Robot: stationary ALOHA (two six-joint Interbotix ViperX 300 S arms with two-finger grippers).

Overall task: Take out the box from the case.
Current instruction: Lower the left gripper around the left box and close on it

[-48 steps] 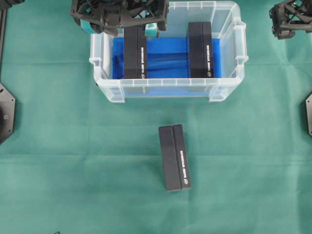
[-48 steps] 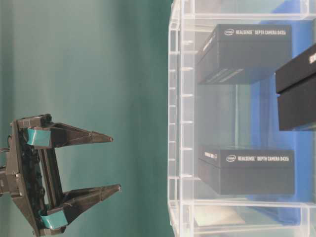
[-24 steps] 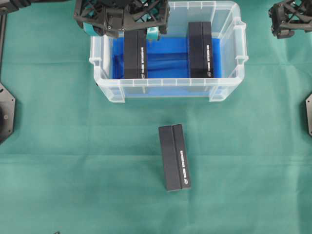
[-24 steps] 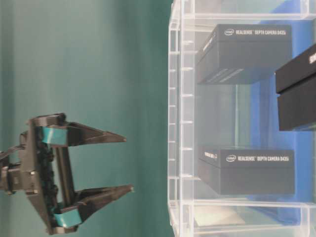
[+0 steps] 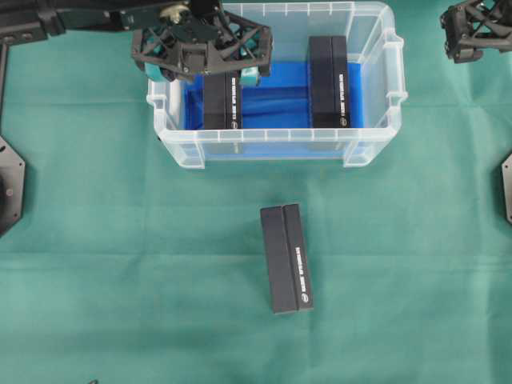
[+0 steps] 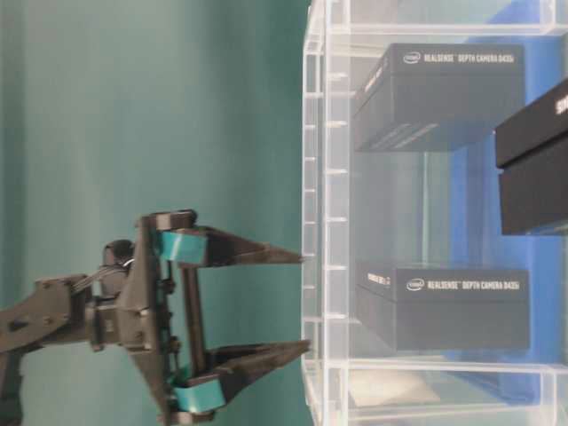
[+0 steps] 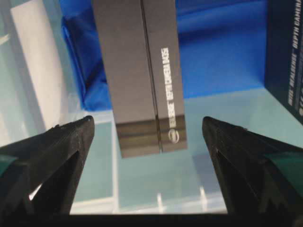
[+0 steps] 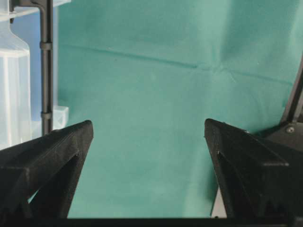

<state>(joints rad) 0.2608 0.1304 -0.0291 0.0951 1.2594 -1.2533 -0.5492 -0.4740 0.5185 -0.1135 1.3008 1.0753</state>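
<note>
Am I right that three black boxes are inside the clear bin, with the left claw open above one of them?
Not quite: only two black boxes are in the case, the left box and the right box. The third box lies outside on the green cloth, as the overhead view shows. The rest holds: the left gripper is open above the left box.

Upper black rectangular cardboard box (image 6: 439, 93) in the case: Intel logo, "REALSENSE DEPTH CAMERA D435"
Lower black rectangular cardboard box (image 6: 444, 306) in the case: same Intel logo and wording
Black box (image 5: 286, 258) on the cloth: white print, too small to read
</note>
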